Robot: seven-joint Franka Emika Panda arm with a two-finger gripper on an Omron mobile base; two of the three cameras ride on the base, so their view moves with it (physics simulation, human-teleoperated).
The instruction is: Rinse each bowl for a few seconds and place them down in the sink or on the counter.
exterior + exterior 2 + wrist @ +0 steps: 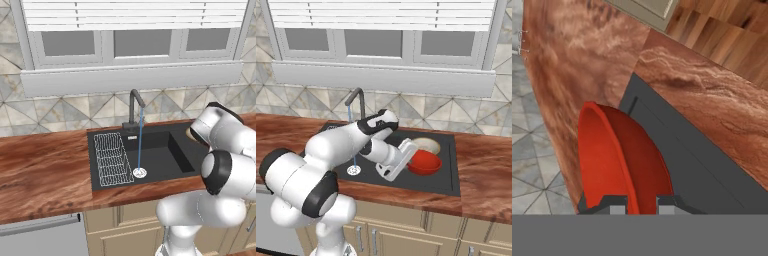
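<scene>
A glossy red bowl (pixel 425 162) hangs over the right side of the black sink (pixel 443 182), its rim pinched in the gripper (pixel 642 202)'s narrow jaws, likely bound for the faucet (pixel 134 106)'s running stream. A cream bowl (pixel 427 145) sits behind; reddish wood table (pixel 45 170) and tiled wall surround.

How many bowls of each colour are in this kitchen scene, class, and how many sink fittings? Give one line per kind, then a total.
Red bowl: 1, its rim between the fingers
Cream bowl: 1
Faucet: 1
Wire rack: 1
Drain: 1
Total: 5
</scene>
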